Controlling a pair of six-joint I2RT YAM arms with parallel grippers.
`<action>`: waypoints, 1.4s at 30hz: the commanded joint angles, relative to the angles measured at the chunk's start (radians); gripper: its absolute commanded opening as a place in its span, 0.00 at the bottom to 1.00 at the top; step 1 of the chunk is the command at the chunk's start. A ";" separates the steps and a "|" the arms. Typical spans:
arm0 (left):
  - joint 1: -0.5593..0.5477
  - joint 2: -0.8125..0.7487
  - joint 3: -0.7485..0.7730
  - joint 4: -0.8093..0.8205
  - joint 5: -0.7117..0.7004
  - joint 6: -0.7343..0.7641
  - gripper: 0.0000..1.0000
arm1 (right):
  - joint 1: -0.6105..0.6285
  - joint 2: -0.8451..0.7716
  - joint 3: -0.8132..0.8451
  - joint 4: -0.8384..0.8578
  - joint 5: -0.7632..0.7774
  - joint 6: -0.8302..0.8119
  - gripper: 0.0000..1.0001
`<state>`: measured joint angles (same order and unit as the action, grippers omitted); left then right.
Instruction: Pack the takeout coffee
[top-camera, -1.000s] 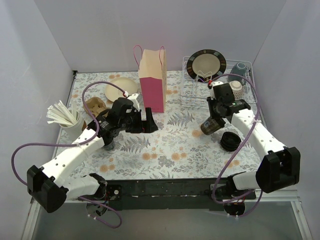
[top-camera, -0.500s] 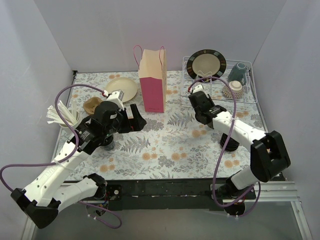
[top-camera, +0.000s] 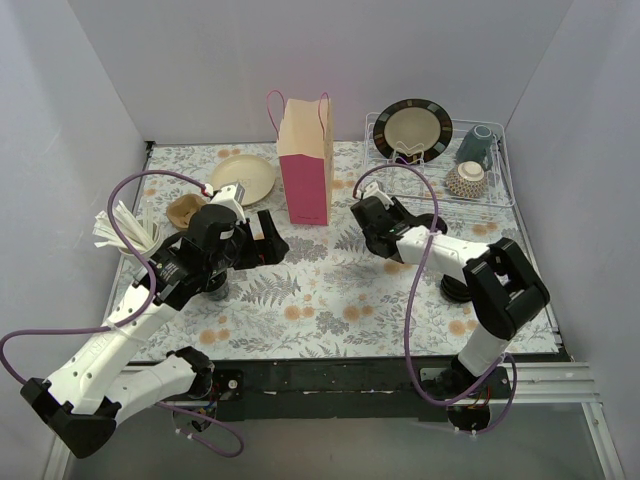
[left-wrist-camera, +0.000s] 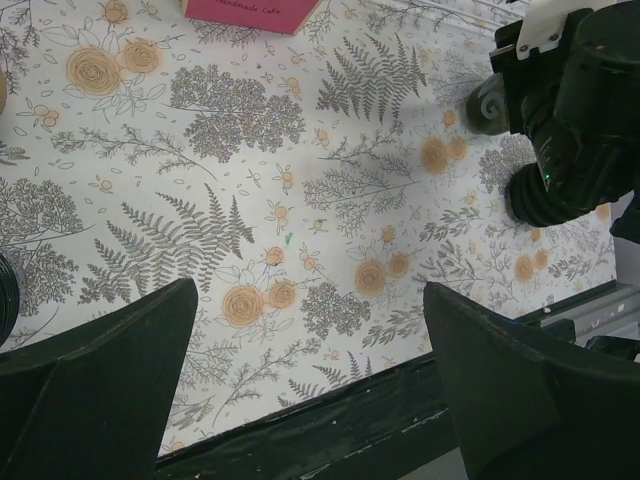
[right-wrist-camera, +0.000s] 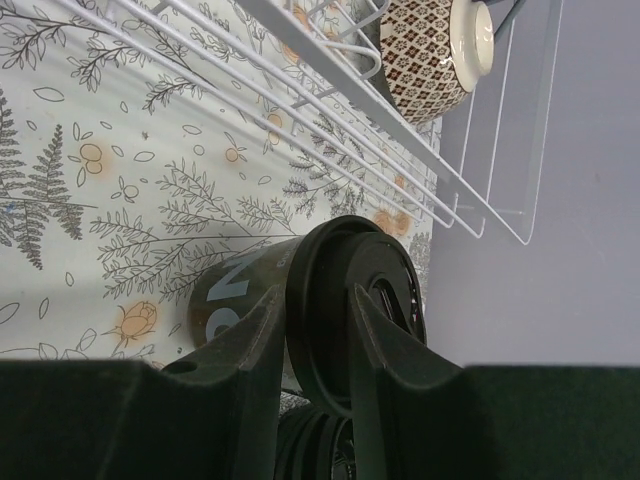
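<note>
Right gripper (right-wrist-camera: 312, 300) is partly closed on the takeout coffee (right-wrist-camera: 250, 285). One finger presses each side, right at the lid (right-wrist-camera: 355, 310) rim where it meets the cup body. The cup sits between the fingers, lifted off the surface (top-camera: 330, 300).

Orientation in the right wrist view: the cup's long axis runs across the frame. The lid end is to the right and angled toward the camera, the printed body to the left. It crosses the fingers rather than lining up with them. Can't tell its true tilt against the surface.

Left gripper (top-camera: 268, 240) is wide open with nothing in it, hovering over the floral print left of the paper bag (top-camera: 305, 165).

View differences:
- Top external: the right wrist sits just right of the bag's base and hides most of the cup. This view does show the bag upright, the dish rack (top-camera: 440, 170) behind, and the stack of black lids (top-camera: 460, 287) by the right forearm.
- Right wrist: the only view of the grip itself. It also shows the rack wires and a patterned bowl (right-wrist-camera: 430, 55).
- Left wrist: bare surface between its fingers, the bag's bottom edge at the top, and the right arm at the upper right.
</note>
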<state>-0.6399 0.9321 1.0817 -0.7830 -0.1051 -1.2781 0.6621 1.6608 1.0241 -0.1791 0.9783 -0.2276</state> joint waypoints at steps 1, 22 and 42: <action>-0.004 -0.012 0.032 -0.018 -0.025 0.019 0.96 | 0.027 0.040 0.013 0.020 0.076 0.071 0.25; -0.004 -0.003 0.052 -0.032 -0.079 -0.003 0.98 | 0.077 -0.010 0.126 -0.194 0.040 0.241 0.70; 0.065 0.601 0.829 -0.369 -0.351 -0.586 0.70 | 0.088 -0.427 0.485 -0.763 -0.685 0.508 0.66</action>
<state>-0.6151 1.4151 1.7065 -1.0966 -0.4282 -1.6054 0.7471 1.3190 1.5402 -0.8631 0.4538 0.2276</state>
